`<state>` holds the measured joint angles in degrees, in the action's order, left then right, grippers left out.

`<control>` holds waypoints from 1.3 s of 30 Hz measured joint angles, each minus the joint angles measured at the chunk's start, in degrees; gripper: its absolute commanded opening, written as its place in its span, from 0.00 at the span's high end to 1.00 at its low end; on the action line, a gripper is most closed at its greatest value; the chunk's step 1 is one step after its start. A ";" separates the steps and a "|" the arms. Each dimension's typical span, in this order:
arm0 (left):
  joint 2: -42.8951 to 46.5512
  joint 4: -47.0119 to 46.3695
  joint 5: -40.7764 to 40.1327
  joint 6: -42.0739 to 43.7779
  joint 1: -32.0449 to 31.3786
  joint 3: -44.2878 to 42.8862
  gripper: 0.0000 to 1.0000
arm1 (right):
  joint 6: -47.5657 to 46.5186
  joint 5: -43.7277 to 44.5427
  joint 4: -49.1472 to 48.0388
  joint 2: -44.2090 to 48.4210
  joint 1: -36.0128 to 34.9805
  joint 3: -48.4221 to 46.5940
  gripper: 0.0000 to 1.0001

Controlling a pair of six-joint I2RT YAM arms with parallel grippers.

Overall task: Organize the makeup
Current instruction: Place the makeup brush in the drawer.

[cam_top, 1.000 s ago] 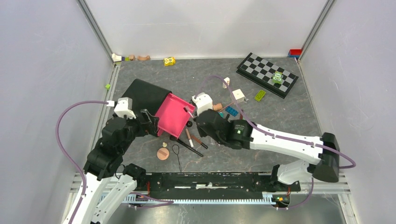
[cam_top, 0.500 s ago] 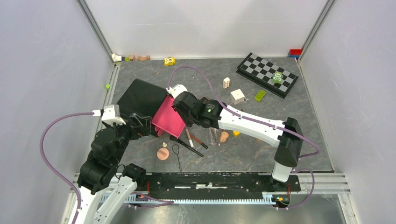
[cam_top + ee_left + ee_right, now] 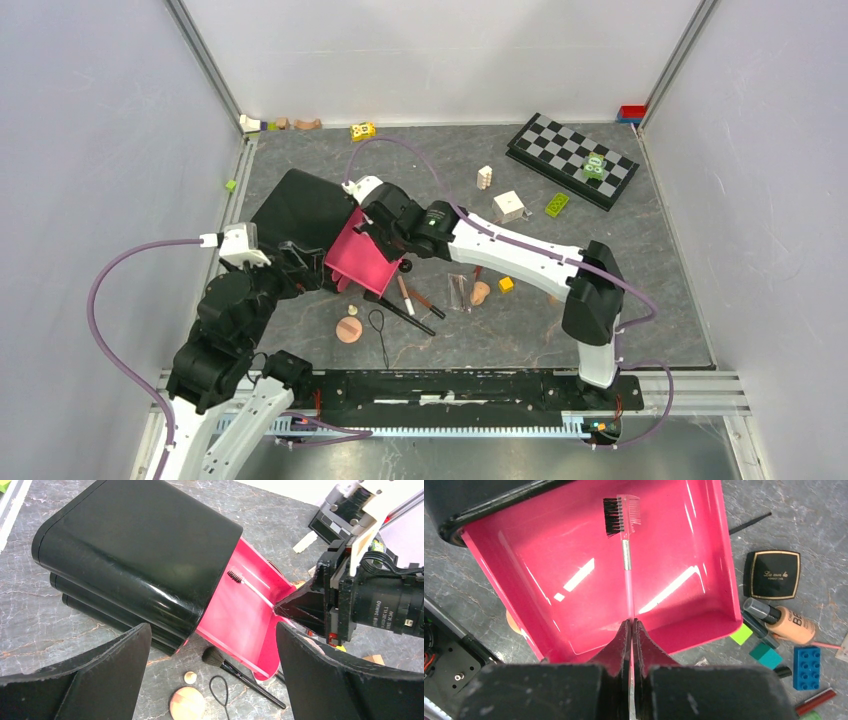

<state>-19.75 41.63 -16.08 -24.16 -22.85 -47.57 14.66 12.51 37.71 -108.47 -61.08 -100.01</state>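
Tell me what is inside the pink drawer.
The pink drawer holds one brow brush, its clear handle pinched by the shut right gripper, bristles toward the black case. Its back end sits under that case, so anything there is hidden.

Chessboard (image 3: 560,150) at back right; white cube (image 3: 510,206) nearby

My right pincer (image 3: 631,623) pinches the clear pink handle of a brow comb-brush (image 3: 625,540). Its black bristles point left and comb teeth right over the pink tray (image 3: 539,565). Just right of the tray lie a black square compact (image 3: 772,574) and a peach foundation tube (image 3: 788,622). Nearer, a round peach puff (image 3: 349,329) lies flat beside a black brush (image 3: 240,676).
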 measured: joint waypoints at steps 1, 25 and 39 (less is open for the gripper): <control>-0.04 0.00 0.00 0.00 0.00 0.00 0.00 | -0.09 -0.48 0.04 -0.59 0.00 -0.63 1.00; -0.50 0.00 -0.04 0.00 0.00 0.02 0.00 | -2.64 -11.93 -5.99 -5.29 0.02 -3.06 0.97; -0.59 0.00 -0.04 0.00 0.00 0.02 0.00 | -3.61 -13.51 -7.23 -5.29 0.00 -1.09 0.71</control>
<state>-20.34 41.63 -16.12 -24.16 -22.85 -47.55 11.05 -0.99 30.48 -113.75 -61.08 -101.10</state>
